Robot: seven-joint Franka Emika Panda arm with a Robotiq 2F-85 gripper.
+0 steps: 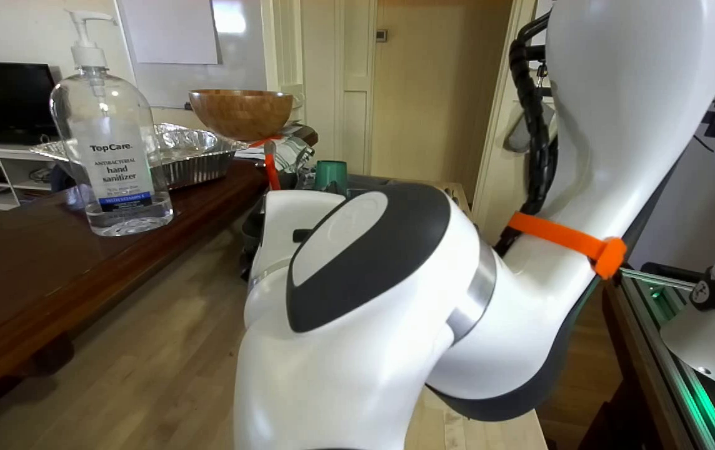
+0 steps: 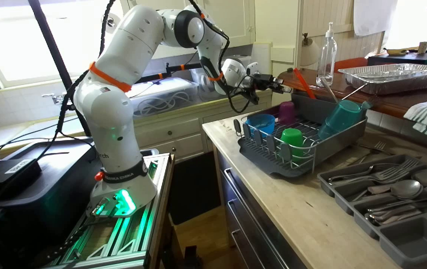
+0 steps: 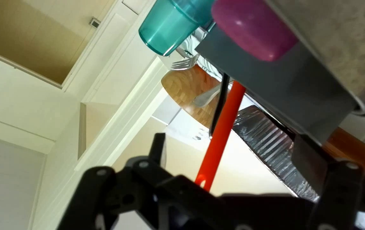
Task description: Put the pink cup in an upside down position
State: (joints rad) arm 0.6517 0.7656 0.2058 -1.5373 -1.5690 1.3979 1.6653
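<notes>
The pink cup (image 2: 286,113) stands in the far part of the dish rack (image 2: 303,99), beside the blue cup (image 2: 261,123), in an exterior view. Its narrower end looks to be on top. The pink cup also shows at the top of the wrist view (image 3: 256,30), above the rack's grey wall. My gripper (image 2: 285,86) is above the rack's far end, over the pink cup and apart from it. In the wrist view its fingers (image 3: 233,150) are spread wide with nothing between them. The arm hides the pink cup in an exterior view.
The rack also holds a green cup (image 2: 292,140) and a tilted teal cup (image 2: 342,116). A red handle (image 3: 220,137) rises near my fingers. A foil tray (image 2: 396,76) and a sanitizer bottle (image 1: 117,156) stand on the wooden table. A cutlery tray (image 2: 381,190) lies on the counter.
</notes>
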